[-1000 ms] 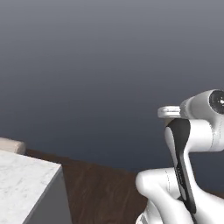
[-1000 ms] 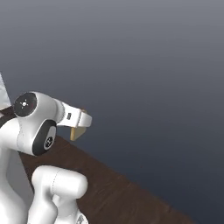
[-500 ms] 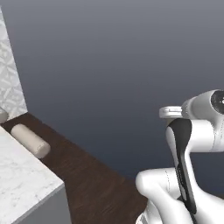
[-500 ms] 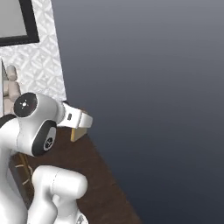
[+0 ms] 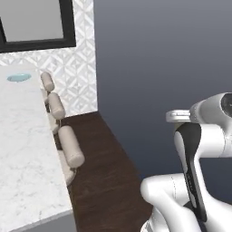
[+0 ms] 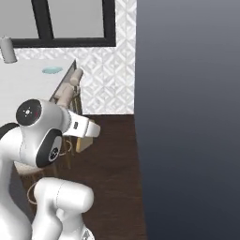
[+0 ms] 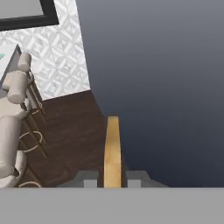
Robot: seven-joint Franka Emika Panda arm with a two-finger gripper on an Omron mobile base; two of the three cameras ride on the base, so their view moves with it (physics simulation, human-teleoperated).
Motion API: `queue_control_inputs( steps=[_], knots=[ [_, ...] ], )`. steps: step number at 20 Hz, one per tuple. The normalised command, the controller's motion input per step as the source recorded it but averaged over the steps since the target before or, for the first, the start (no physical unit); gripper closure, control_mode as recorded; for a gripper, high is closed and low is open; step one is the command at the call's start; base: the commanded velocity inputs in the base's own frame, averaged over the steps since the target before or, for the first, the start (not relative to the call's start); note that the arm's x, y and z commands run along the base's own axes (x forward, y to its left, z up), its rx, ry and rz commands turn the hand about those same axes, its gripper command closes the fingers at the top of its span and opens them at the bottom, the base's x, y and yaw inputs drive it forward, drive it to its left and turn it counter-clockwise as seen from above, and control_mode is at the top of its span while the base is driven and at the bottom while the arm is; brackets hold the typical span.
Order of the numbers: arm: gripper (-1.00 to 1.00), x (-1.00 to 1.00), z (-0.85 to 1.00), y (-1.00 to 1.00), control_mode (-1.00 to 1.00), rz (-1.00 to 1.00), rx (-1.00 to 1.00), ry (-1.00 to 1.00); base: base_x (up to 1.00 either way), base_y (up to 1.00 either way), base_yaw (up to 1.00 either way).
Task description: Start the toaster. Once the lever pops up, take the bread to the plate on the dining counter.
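The bread (image 7: 112, 148), a tan slice seen edge-on, stands upright in my gripper (image 7: 112, 181), which is shut on it with a dark fingertip on each side. From the right base view the bread (image 6: 82, 144) hangs under the white hand, in the air over the dark floor. The dining counter (image 5: 22, 149) runs along the left as a long white marble slab. At its far end lies the pale teal plate (image 5: 19, 77), also seen as a small oval (image 6: 51, 70) from the right. The toaster is out of view.
Three padded beige stools (image 5: 71, 146) line the counter's right side, between it and my arm. A grey cylinder (image 6: 7, 49) stands on the far counter. A patterned tile wall (image 5: 77, 68) with a black-framed window closes the back; a plain grey wall (image 6: 187, 117) runs on the right.
The whole picture has swung: the base has turned, bringing the counter, stools, plate and tiled wall into view. The arm keeps its pose, with the bread held as before.
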Motion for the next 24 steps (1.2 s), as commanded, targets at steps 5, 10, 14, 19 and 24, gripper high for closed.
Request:
queue_control_inputs(
  steps=[5, 10, 14, 19, 24],
  knots=[
    [1.00, 0.00, 0.00, 0.00, 1.00, 0.00, 0.00, 0.00, 1.00, -0.55, 0.62],
    [1.00, 0.00, 0.00, 0.00, 1.00, 0.00, 0.00, 0.00, 1.00, -0.79, 0.55],
    [1.00, 0.00, 0.00, 0.00, 1.00, 0.00, 0.00, 0.00, 1.00, -0.67, 0.50],
    [1.00, 0.00, 0.00, 0.00, 1.00, 0.00, 0.00, 0.00, 1.00, -0.84, 0.49],
    [1.00, 0.00, 0.00, 0.00, 1.00, 0.00, 0.00, 0.00, 1.00, -0.95, 0.53]
  ],
)
